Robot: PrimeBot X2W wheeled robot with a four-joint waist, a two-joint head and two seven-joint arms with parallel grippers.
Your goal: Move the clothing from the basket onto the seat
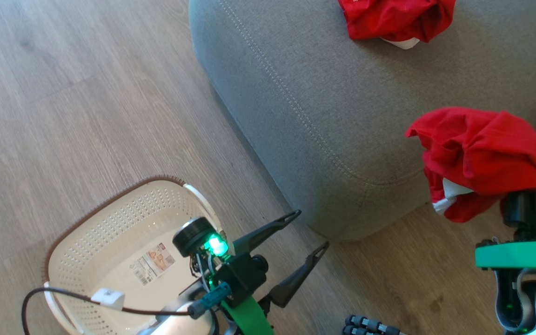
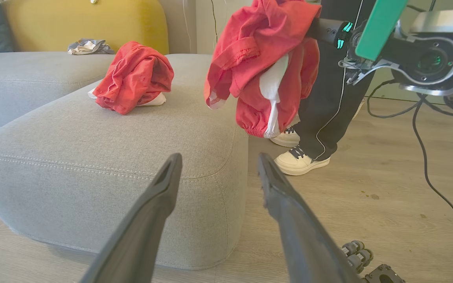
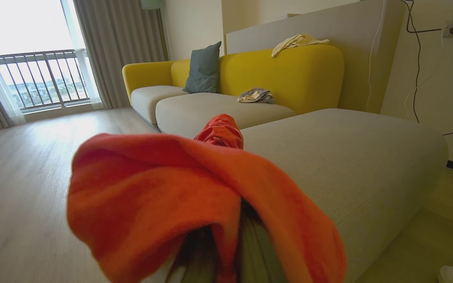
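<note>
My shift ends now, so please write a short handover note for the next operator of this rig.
Left gripper: open, holding nothing, above the floor by the basket.
Right gripper: shut on a red garment, hanging in the air at the seat edge.
Done: a second garment lies on the seat; the basket's visible inside is bare.
To do: bring the red garment over the seat and release it.

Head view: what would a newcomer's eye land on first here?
A bunched red garment dangles from the right gripper's shut jaws at the grey seat's near edge, a second red garment lying crumpled farther back on it. At lower left the cream basket stands empty on the wood floor, the left gripper open-jawed near it.
</note>
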